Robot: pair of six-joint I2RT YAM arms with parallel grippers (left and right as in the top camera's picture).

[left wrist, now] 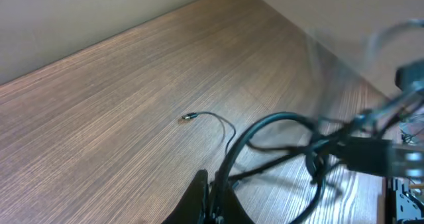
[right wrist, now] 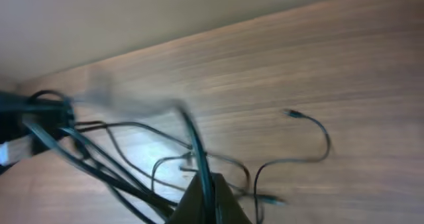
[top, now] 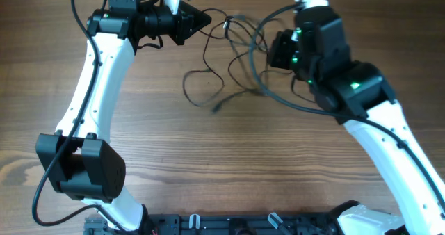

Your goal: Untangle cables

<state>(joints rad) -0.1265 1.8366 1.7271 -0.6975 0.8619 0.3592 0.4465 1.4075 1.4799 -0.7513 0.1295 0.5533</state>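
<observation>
Several thin black cables [top: 240,54] hang tangled above the wooden table between my two grippers, with a loose strand ending in a small plug [top: 217,108] in front. My left gripper [top: 207,18] is at the tangle's left and shut on a cable strand [left wrist: 232,154]. My right gripper [top: 270,53] is at the tangle's right and shut on a strand [right wrist: 199,154]. The pinched strands run out from between the fingers in the left wrist view [left wrist: 215,197] and the right wrist view [right wrist: 205,197]. One thin wire with a plug end [left wrist: 189,116] lies apart; one also shows in the right wrist view [right wrist: 291,113].
The arms' thicker black cables [top: 59,151] hang along the white links. A dark base rail [top: 243,224] and something white [top: 368,221] sit at the table's front edge. The wall [right wrist: 132,18] runs behind the table's far edge.
</observation>
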